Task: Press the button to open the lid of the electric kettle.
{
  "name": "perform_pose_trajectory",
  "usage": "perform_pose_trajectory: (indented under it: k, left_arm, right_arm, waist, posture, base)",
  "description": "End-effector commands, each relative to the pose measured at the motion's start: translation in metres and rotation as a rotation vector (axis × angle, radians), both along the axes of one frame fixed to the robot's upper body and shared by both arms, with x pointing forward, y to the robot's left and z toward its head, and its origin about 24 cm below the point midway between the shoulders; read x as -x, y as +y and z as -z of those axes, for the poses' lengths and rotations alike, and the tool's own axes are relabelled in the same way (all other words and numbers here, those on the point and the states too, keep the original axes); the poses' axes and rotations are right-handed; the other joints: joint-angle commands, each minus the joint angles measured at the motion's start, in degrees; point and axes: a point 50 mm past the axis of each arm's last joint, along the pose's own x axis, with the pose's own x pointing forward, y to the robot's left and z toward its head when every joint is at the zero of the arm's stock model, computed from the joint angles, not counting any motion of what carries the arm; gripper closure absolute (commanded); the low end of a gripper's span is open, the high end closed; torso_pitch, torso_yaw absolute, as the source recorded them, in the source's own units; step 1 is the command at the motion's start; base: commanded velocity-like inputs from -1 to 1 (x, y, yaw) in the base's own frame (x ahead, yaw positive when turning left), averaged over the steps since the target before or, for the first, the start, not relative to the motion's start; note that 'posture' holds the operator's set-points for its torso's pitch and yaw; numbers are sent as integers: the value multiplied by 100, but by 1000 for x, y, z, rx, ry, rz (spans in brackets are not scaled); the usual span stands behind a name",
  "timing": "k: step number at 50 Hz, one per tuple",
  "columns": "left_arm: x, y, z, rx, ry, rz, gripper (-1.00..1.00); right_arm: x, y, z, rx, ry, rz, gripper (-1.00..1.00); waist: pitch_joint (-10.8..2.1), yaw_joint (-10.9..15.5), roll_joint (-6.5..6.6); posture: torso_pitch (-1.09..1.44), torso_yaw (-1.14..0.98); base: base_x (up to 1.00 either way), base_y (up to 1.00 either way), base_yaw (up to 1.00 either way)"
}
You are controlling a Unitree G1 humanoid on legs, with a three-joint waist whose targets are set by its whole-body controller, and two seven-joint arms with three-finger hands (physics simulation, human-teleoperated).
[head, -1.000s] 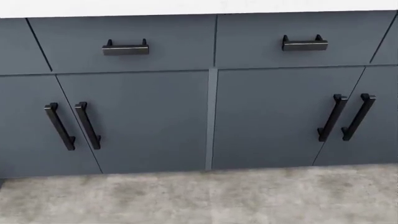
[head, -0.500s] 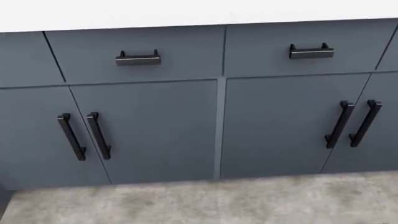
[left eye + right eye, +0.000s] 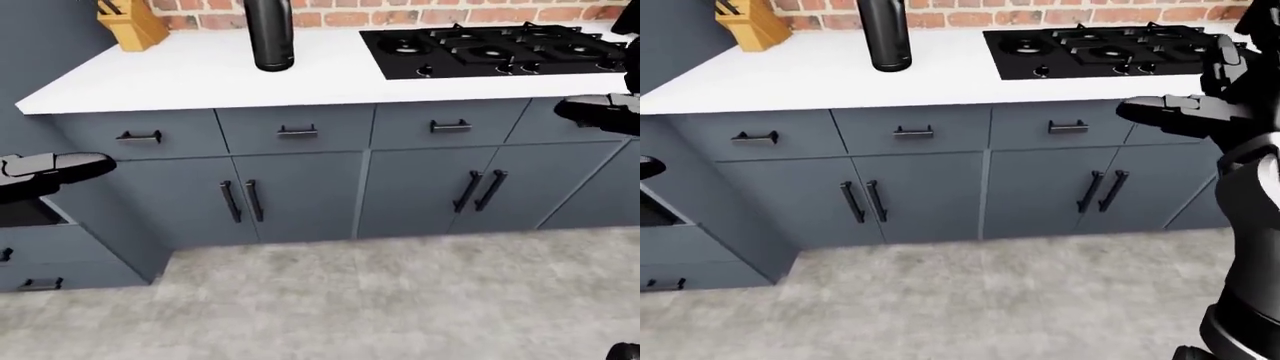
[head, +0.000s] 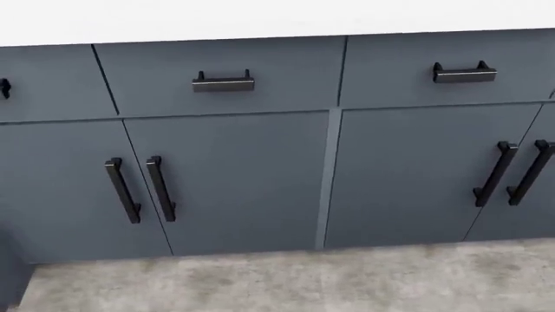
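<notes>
The electric kettle (image 3: 268, 34) is a tall black cylinder standing on the white counter (image 3: 180, 79) at the top of the left-eye view; its top, lid and button are cut off by the picture's edge. My left hand (image 3: 70, 168) hovers at the left edge, well below and left of the kettle, fingers stretched out and holding nothing. My right hand (image 3: 1158, 112) floats at the right in the right-eye view, level with the drawer row, fingers extended and empty. The head view shows only cabinet fronts (image 4: 226, 182), a strip of white counter and the floor.
A black gas hob (image 3: 490, 45) sits in the counter to the kettle's right, a wooden knife block (image 3: 130, 22) to its left. Grey drawers and doors with black handles (image 4: 223, 82) run below. A taller unit (image 3: 30, 225) juts out at the left. Grey floor (image 3: 380, 300) lies below.
The whole head view has shifted: the cabinet handles slid to the right and a little down in the picture, so the camera has moved left. Nothing was touched.
</notes>
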Motion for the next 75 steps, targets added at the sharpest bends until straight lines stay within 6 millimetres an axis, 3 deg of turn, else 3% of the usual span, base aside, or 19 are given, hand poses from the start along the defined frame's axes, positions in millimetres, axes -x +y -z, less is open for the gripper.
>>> perform_pose_trajectory:
  k: [1,6,9,10,15,19,22,31,34,43,47,48,50,56,59,68,72,73,75]
  left_arm:
    - [7,-4,-13,-46,-78,7,-100]
    - [7,-4,-13,-45,-78,7,-100]
    - [7,-4,-14,-47,-79,7,-100]
    - [7,-5,-14,-46,-79,7,-100]
    - [7,-4,-14,-47,-80,6,-100]
    - [7,-4,-14,-45,-80,6,-100]
    - [8,-4,-14,-46,-81,5,-100]
    - [8,-4,-16,-46,-84,5,-100]
    - [8,-5,-17,-45,-85,7,-100]
    - [8,-4,-16,-42,-84,6,-100]
    - [8,-4,-16,-43,-83,6,-100]
    - [9,-4,-16,-43,-83,6,-100]
    - [9,-4,-15,-44,-82,7,-100]
    - [9,-4,-15,-44,-83,6,-100]
    - [9,-4,-16,-44,-84,6,-100]
    - [9,-5,-17,-45,-86,7,-100]
    - [8,-5,-18,-44,-86,9,-100]
    - [8,-5,-18,-45,-87,9,-100]
    - [8,-5,-18,-45,-87,9,-100]
  right_arm:
    - [12,-1,-21,36,-110,25,-100]
    - [12,-1,-21,37,-109,24,-100]
    - [11,-1,-21,38,-109,23,-100]
    - [11,-1,-21,38,-109,23,-100]
    - [12,-1,-21,39,-108,22,-100]
    - [12,0,-21,38,-108,22,-100]
    - [12,0,-21,39,-109,21,-100]
    - [12,0,-22,40,-110,20,-100]
    - [12,0,-22,41,-111,19,-100]
    - [12,1,-23,43,-110,16,-100]
    - [12,1,-21,45,-107,16,-100]
    - [12,1,-21,45,-107,16,-100]
    - [12,1,-21,44,-107,16,-100]
    - [12,1,-21,46,-107,17,-100]
    - [12,2,-21,46,-107,17,-100]
    - [12,2,-23,47,-109,17,-100]
    - [12,2,-23,48,-110,18,-100]
    - [12,2,-24,48,-111,17,-100]
    - [13,2,-24,47,-112,17,-100]
  waist:
    - [-89,-23,15]
    - [-84,-12,-199]
    - [-180,-3,-619]
    - [-109,-44,-359]
    - [-125,-12,-310]
    - [-46,-36,-44]
    - [-161,-106,297]
    - [-50,5,-119]
    - [-121,29,-523]
    - [-36,-24,-157]
    - [-143,-78,362]
    - [-114,-37,175]
    - [-80,-30,246]
    - [-75,16,-76]
    - [-133,46,-445]
    - [-44,-35,-176]
    - [-127,-89,292]
    - [-210,-123,316]
    - [-81,-55,268]
  posture:
    - [0,0]
    - [0,0]
    - [0,0]
    - [0,0]
    - [0,0]
    - [0,0]
    - [0,0]
    - [0,0]
    - [0,0]
    - [0,0]
    - [0,0]
    - [0,0]
    - [0,0]
    - [0,0]
    - [0,0]
    - [0,0]
    - [0,0]
    - [0,0]
    - [0,0]
  base:
    - [7,2,0]
    - [8,0,0]
    - [8,0,0]
    - [8,0,0]
    - [8,0,0]
    - [8,0,0]
    - [9,0,0]
    - [10,0,0]
    - [14,0,0]
    - [13,0,0]
    - [13,1,0]
    - [14,2,0]
    - [13,2,0]
    - [13,2,0]
    - [14,2,0]
    - [13,3,0]
    - [13,3,0]
    - [14,4,0]
    - [14,4,0]
